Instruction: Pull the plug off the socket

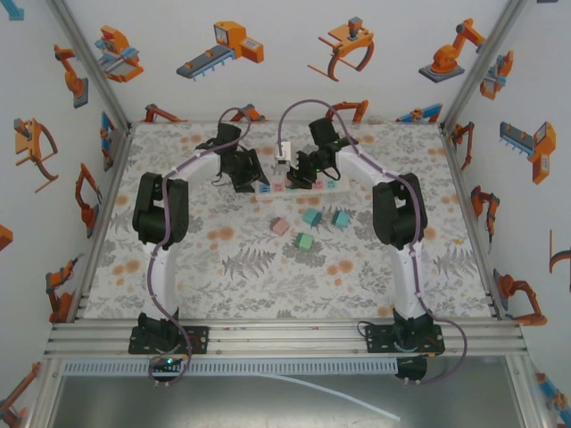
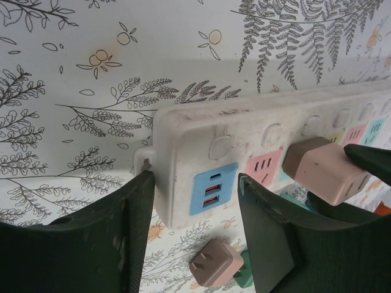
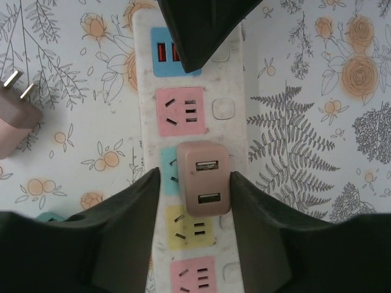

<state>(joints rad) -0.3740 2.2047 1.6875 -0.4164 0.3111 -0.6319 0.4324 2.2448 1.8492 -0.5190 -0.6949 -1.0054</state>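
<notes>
The socket [image 3: 235,131] is a long white power strip with coloured outlets, lying at the back middle of the table [image 1: 268,189]. A pink cube plug [image 3: 204,177] with two USB ports sits in its teal outlet. My right gripper [image 3: 195,174] straddles the plug, open. Its right finger touches the plug's side, and a narrow gap shows at the left finger. My left gripper [image 2: 194,180] stands open astride the socket's [image 2: 201,131] end with the blue USB panel. One finger [image 2: 143,183] touches the end tab. The plug [image 2: 327,174] shows at the right of that view.
Several loose cube plugs lie nearer the arms: a pink one [image 1: 280,226] and teal ones [image 1: 311,216] [image 1: 304,242]. A loose pink plug [image 2: 215,262] lies just below the strip's end. A purple cable [image 1: 294,111] loops behind the grippers.
</notes>
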